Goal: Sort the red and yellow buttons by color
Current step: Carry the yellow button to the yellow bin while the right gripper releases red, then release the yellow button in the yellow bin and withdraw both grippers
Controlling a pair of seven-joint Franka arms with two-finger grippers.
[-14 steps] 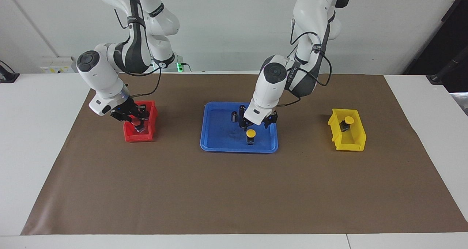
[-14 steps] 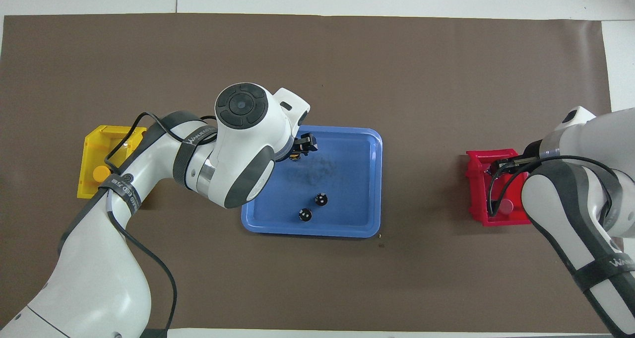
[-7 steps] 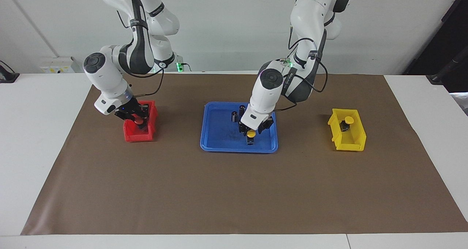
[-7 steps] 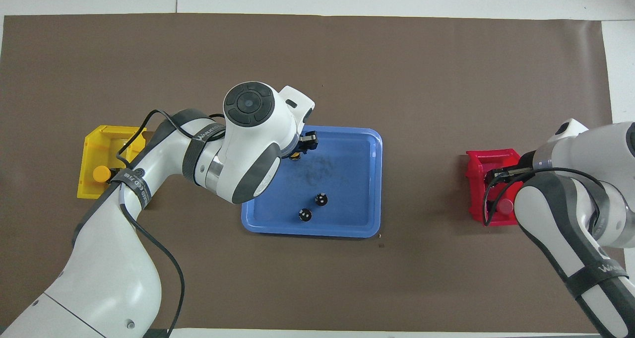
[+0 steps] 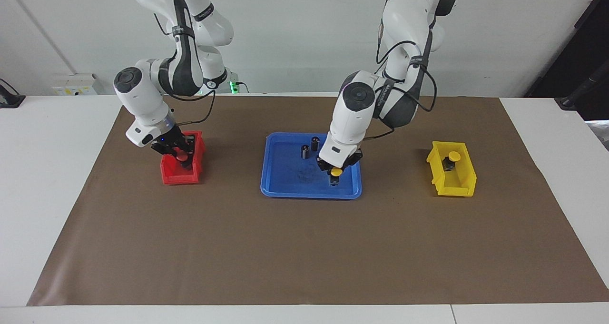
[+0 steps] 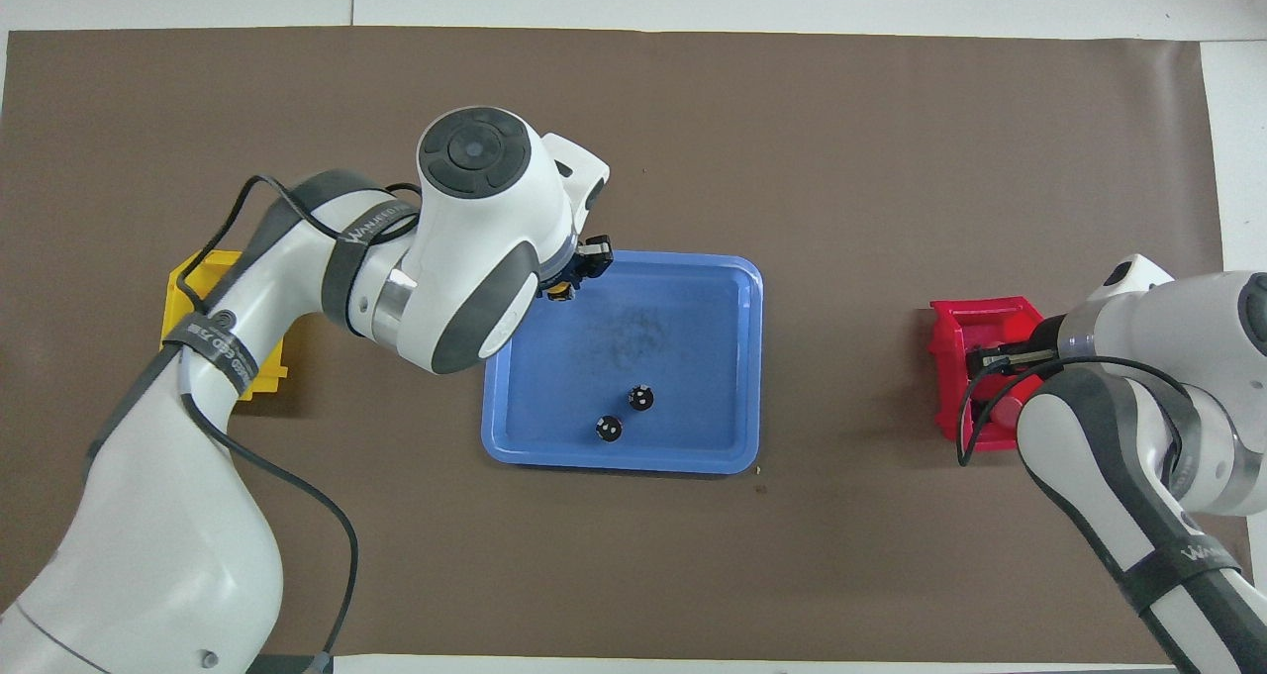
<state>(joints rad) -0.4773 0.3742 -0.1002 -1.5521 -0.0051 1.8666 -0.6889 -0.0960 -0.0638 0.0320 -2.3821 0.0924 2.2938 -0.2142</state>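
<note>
Blue tray (image 5: 280,183) with two dark cylinders (image 5: 309,148) – left gripper (image 5: 336,170) clamped on a yellow button (image 5: 336,172), yellow bin (image 5: 462,183) holding one yellow button (image 5: 453,157), red bin (image 5: 173,176) under the right gripper (image 5: 180,156) – can't tell its grip.

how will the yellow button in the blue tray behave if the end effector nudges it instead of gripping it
The yellow button in the blue tray looks top-heavy, a wide round cap on a narrow black body, so a sideways nudge from the left end effector would probably tip it. Once on its side, the round cap might let it roll. It seems rigid and light.
</note>
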